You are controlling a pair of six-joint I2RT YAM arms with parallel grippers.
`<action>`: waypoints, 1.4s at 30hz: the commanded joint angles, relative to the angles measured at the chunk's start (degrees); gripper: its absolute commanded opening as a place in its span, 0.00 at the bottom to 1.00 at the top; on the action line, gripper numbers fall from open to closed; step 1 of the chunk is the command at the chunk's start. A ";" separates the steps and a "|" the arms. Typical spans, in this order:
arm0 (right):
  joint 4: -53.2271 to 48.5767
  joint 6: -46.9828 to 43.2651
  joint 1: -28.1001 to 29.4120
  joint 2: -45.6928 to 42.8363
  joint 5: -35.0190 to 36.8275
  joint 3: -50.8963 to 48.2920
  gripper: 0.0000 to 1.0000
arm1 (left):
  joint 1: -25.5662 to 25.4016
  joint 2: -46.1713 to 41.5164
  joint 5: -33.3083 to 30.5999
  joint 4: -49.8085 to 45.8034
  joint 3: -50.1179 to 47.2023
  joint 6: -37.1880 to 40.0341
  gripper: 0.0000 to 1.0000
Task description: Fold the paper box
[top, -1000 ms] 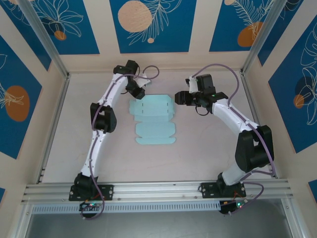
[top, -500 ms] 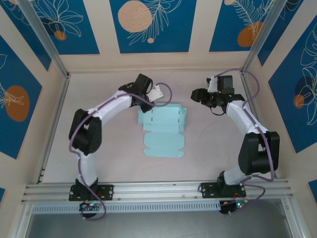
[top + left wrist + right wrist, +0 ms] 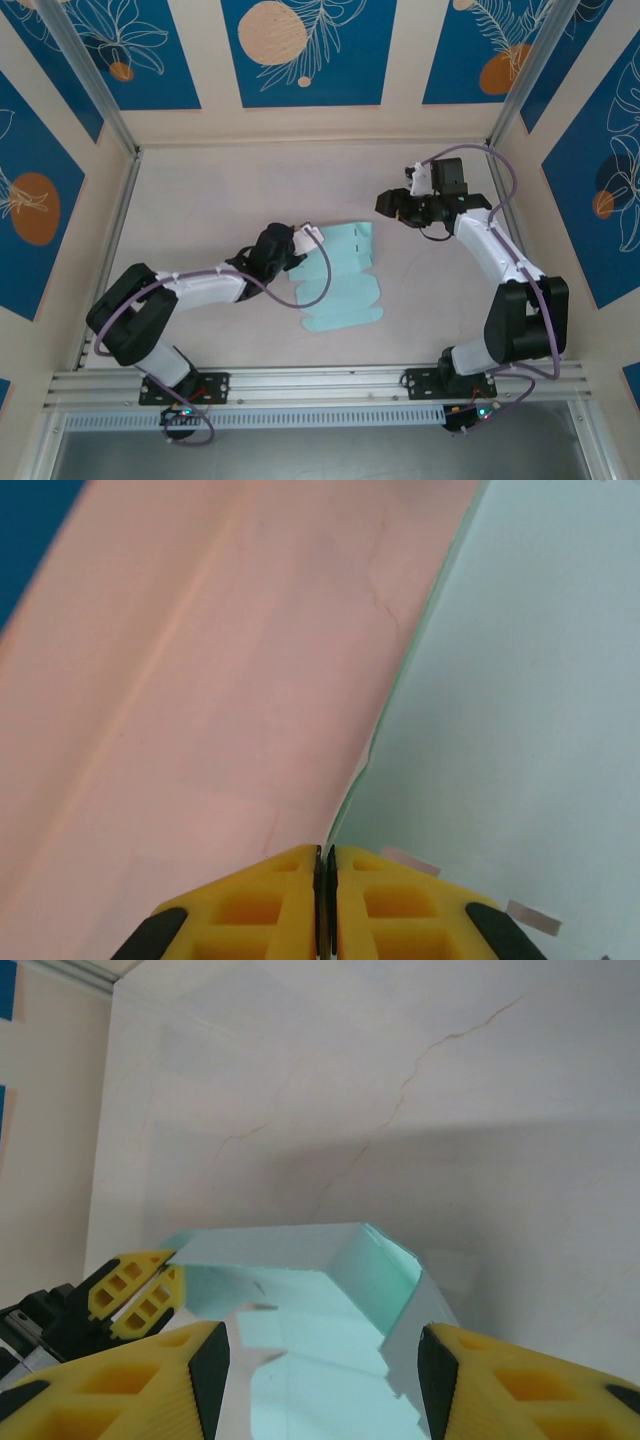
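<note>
The paper box (image 3: 350, 300), a flat pale-blue die-cut sheet, lies skewed near the middle of the table (image 3: 200, 190). The left tool (image 3: 306, 238) is clamped on the sheet's far-left edge. In the left wrist view, its yellow fingers (image 3: 280, 890) pinch the thin card. The right tool (image 3: 384, 205) hangs just off the sheet's far-right corner, its jaws spread and holding nothing.

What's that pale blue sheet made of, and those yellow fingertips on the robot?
The paper box looks like thin matte card: it shows crease lines and cut rounded tabs, and in the right wrist view one panel bends up. The yellow fingers look like hard plastic with a dull finish, perhaps moulded or printed, judging by their hollow cells.
</note>
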 commanded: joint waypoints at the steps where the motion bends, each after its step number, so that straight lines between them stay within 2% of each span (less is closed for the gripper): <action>1: -1.79 1.68 0.69 -2.49 -1.59 -2.76 0.55 | -1.45 -1.84 -3.19 14.73 -3.01 4.92 0.11; 5: -0.97 3.32 -0.10 -3.42 -0.91 -6.37 0.51 | -2.48 -2.04 -4.52 18.65 -4.97 9.21 0.11; 10: 3.06 6.76 -3.73 -5.12 -2.60 -10.34 0.45 | -2.48 -2.15 -5.48 22.82 -6.61 14.32 0.11; 16: 4.26 7.64 -6.41 -4.07 -5.08 -11.12 0.43 | -4.11 -6.13 -6.83 28.35 -13.10 16.43 0.10; 20: 5.32 8.14 -6.00 -2.97 -6.20 -11.03 0.42 | -5.85 -8.03 -7.24 27.71 -15.39 16.69 0.10; 28: 8.26 9.83 -2.83 -0.23 -6.55 -10.99 0.41 | -9.56 0.82 -13.75 35.30 -17.15 24.30 0.10; 32: 8.12 9.77 -1.20 0.48 -5.59 -10.17 0.41 | -11.70 7.15 -18.88 42.78 -17.11 30.51 0.10; 38: 6.29 7.95 -0.74 1.75 -2.85 -9.14 0.42 | -12.37 10.11 -20.77 46.74 -15.55 35.30 0.10; 42: 6.25 7.89 -2.25 2.20 -2.07 -8.16 0.42 | -12.35 10.84 -19.86 46.90 -13.62 38.99 0.10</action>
